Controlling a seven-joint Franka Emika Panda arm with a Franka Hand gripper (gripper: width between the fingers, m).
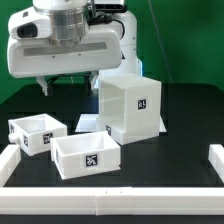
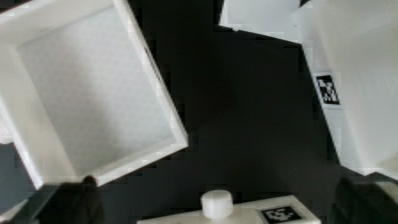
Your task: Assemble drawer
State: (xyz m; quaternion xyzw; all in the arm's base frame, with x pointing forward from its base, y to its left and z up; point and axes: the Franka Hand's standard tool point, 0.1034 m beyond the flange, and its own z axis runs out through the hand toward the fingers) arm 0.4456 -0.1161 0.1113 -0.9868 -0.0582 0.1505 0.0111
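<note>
now, drawer pickup pending
gripper (image 1: 68, 86) hangs spread, empty; next, i judge, it must drop, pinch a wall of the near drawer (image 1: 85, 160) and steer it into the case (image 1: 128, 110).

The table (image 1: 175, 150) has a black top without shine. A low white rail (image 1: 110, 198) runs along its near edge and turns toward the back at both ends, at the exterior view's left and right. Behind the table there is a plain green wall (image 1: 185, 40). A white plate lies flat on the table, further back; whether it bears any tags can't be told.
</note>
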